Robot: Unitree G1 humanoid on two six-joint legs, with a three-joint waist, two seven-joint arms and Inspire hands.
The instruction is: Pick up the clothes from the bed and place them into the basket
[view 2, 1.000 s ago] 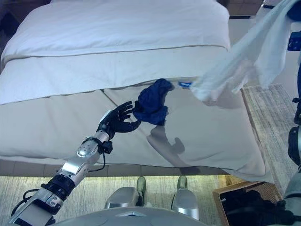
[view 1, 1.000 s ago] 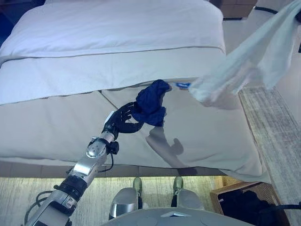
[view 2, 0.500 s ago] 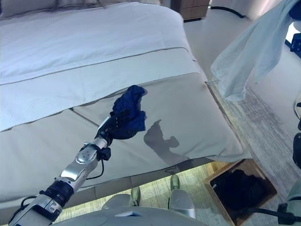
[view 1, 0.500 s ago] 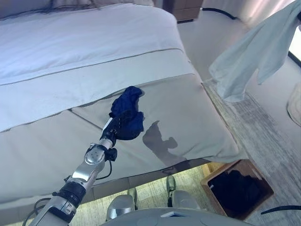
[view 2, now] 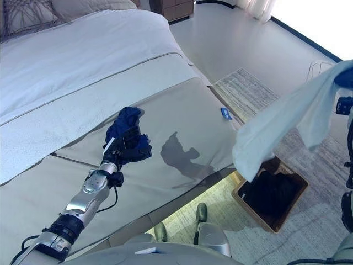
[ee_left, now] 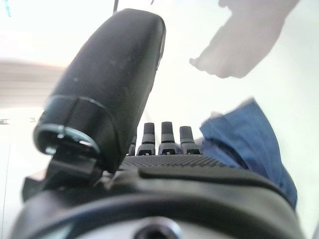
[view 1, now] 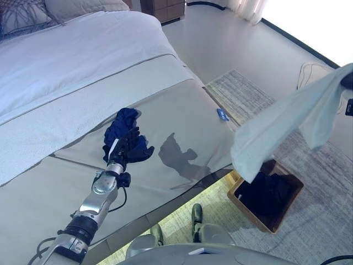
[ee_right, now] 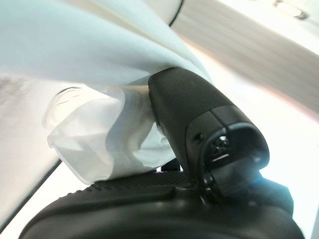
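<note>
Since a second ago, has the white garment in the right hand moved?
Yes. Earlier the white garment hung over the bed's corner; now it is clear of the bed, its lower end above the wooden basket.

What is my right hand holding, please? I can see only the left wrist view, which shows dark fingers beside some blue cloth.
Observer: The right hand is shut on a pale shirt, which hangs in the air off the bed's corner.
Operator: Thank you. Is the basket anywhere near it?
Observer: Yes, the wooden basket stands on the floor beside the bed, and the shirt's lower end hangs above its near edge.
Operator: Is the basket empty?
Observer: No, dark clothes already lie inside it.
Operator: And where is my left hand?
Observer: The left hand holds the blue cloth above the tan cover, near the foot of the bed.
</note>
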